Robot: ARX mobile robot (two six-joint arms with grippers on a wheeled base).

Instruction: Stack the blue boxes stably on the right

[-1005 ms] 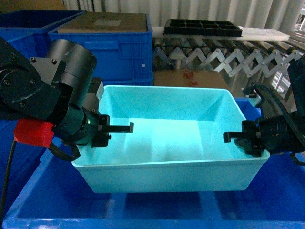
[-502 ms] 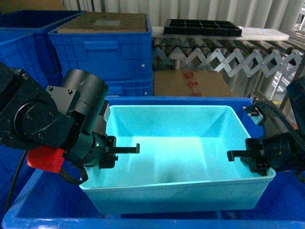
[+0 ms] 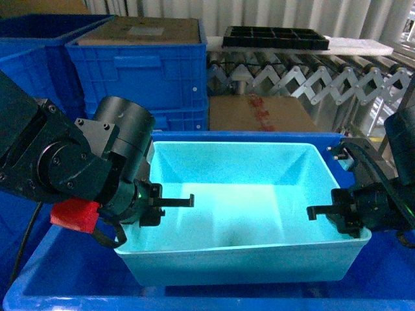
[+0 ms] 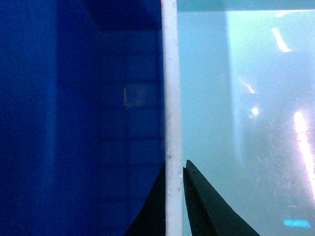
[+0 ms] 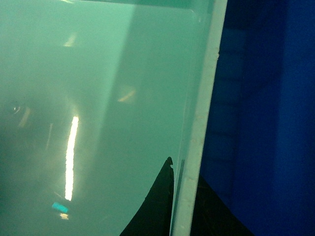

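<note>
The light turquoise box [image 3: 246, 214] sits low inside the larger royal-blue box [image 3: 58, 272], whose rim shows behind it [image 3: 259, 136]. My left gripper [image 3: 144, 206] is shut on the turquoise box's left wall; in the left wrist view its black fingers [image 4: 197, 206] pinch the white rim [image 4: 171, 98]. My right gripper [image 3: 347, 217] is shut on the right wall, and the right wrist view shows its fingers [image 5: 157, 206] either side of the rim [image 5: 204, 108], with the royal-blue box's wall [image 5: 266, 123] beyond.
Ribbed dark-blue crates [image 3: 142, 65] stand stacked at the back left, one topped with cardboard [image 3: 152, 29]. A roller conveyor [image 3: 305, 74] with a black tray [image 3: 275, 37] runs behind. A cardboard box [image 3: 259, 113] sits behind the royal-blue box.
Both grippers have lowered the turquoise box deeper into the royal-blue box and shifted it slightly; the royal-blue back rim now shows above it.
</note>
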